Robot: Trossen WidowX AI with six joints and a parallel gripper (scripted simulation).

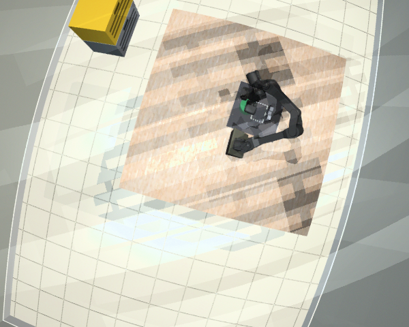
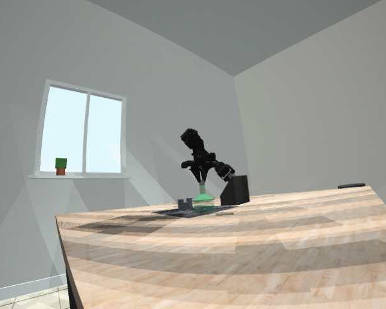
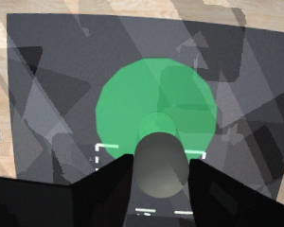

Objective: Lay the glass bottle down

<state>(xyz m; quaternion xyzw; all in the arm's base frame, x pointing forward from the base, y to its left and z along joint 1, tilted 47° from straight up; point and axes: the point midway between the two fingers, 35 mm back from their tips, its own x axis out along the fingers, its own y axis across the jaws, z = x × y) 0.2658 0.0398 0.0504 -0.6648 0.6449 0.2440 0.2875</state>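
The green glass bottle (image 1: 243, 106) (image 2: 203, 203) (image 3: 156, 90) stands upright on the dark mat (image 1: 234, 120) (image 3: 47, 33). My gripper (image 2: 202, 181) (image 3: 161, 165) points down and is shut on the grey cap at the top of the bottle's neck, with one finger on each side. The dashed white outline (image 1: 259, 102) (image 3: 107, 146) lies on the mat beside the bottle's base; the cap and fingers hide part of it in the wrist view. The grey U-shaped rest (image 1: 270, 112) (image 2: 185, 204) stands past the outline, its notch upward and empty.
The arm's dark base (image 1: 234, 151) (image 2: 235, 190) stands on the wooden table (image 1: 183, 140) (image 2: 219, 266) beside the mat. The arm curves around the rest's side of the mat. A yellow and grey cabinet (image 1: 99, 26) stands on the floor away from the table.
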